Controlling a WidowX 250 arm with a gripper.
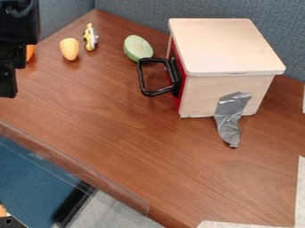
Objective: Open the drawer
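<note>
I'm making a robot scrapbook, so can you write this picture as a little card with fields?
Box: light wood, red front
Drawer: looks shut
Handle: black loop, on the red front
Tape: silver, from the box's side down onto the table
Toys near the handle: round green one
Toys farther left: yellow corn-shaped one, small yellow-and-white one
Orange thing: partly hidden behind the robot; can't tell what
Robot gripper: black, at the left edge, away from the handle
Table: brown wood
</note>
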